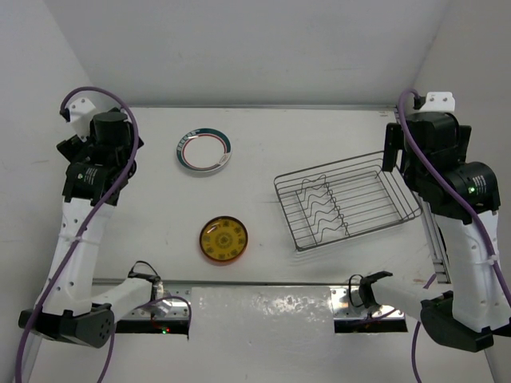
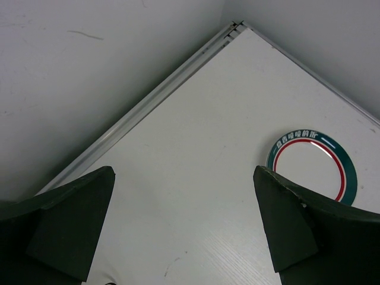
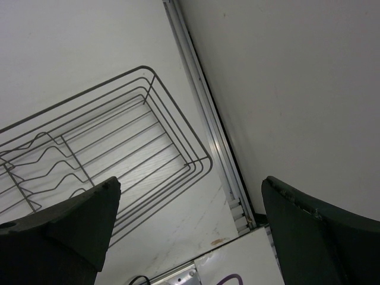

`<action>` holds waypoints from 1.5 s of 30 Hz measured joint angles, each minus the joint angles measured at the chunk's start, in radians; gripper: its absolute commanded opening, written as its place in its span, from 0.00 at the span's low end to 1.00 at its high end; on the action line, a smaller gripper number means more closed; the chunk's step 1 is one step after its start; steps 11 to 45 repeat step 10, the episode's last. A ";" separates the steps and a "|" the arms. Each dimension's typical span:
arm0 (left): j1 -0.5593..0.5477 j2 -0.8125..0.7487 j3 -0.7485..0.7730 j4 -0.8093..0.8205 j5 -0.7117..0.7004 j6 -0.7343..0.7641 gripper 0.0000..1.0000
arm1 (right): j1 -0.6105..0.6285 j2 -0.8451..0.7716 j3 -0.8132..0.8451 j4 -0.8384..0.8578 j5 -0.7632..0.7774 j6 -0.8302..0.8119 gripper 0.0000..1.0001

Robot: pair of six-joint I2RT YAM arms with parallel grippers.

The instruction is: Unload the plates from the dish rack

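Inside the dish rack we see nothing; teal plate and orange plate lie on the worktop. Our left claw and right claw gape wide; only retreat seems left

- A white table with a matte, faintly grained surface.
- Plain white walls close it in: a back wall, a left wall and a right wall.
- An aluminium rail runs along the table's far edge, at the foot of the back wall.
- A similar side rail lines the right edge.
- A shiny metal strip spans the near edge.
- A thin dark scuff marks a wall in the left wrist view.
- A small brownish stain lies on the table close to the side rail.
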 measured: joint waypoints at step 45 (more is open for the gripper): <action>-0.002 0.009 0.000 0.000 -0.003 0.000 1.00 | 0.000 -0.008 -0.019 0.023 -0.004 0.005 0.99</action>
